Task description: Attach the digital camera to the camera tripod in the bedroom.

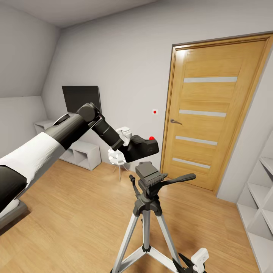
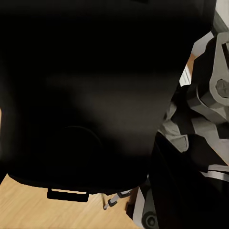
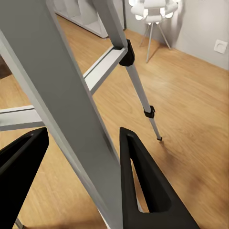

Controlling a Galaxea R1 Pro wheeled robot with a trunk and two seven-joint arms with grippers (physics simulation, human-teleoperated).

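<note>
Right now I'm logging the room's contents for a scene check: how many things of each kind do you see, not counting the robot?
Digital camera: 1
Camera tripod: 1
Oak door: 1
White cube shelving units: 2, one low by the far wall, one at the right edge
Dark screen: 1
White floor lamp: 1
Total: 7

Dark screen above white low shelving; small white lamp.

A home bedroom is indicated by light grey walls, a wood plank floor, and an oak door, with white cube shelving beside that door.
</note>
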